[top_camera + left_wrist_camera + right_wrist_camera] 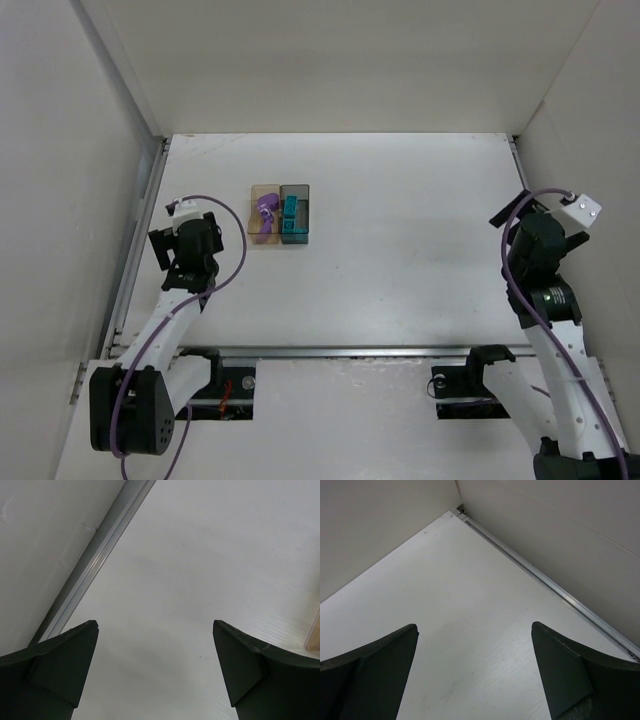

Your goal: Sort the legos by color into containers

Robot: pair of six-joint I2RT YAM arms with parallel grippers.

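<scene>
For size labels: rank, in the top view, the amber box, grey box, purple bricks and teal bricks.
Largest: amber translucent plastic box and smoky grey translucent plastic box, alike.
Smallest: purple plastic bricks and teal plastic bricks, too similar to rank.

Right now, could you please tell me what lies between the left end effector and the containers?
Only bare table before the containers, per the top view.

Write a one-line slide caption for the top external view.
Purple plastic bricks in the amber translucent box, teal bricks in the smoky-grey box; left arm and right arm flank them.
</scene>
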